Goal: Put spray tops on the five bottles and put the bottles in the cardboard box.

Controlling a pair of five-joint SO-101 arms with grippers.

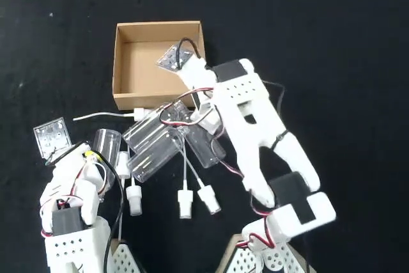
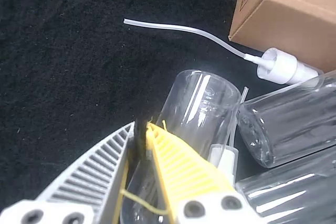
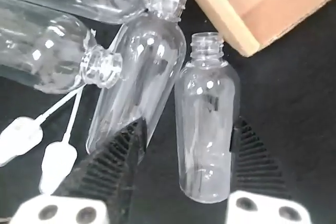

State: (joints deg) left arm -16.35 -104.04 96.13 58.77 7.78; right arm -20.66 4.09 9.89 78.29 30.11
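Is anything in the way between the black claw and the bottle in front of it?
Nothing visible. The right gripper is open, one finger each side of the bottle. A neighbouring bottle lies close by one finger and might get nudged.

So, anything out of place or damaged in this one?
Nothing looks damaged or spilled. The bottles lie on their sides in a heap beside the box; the spray tops lie loose by them, one apart, close to the box.
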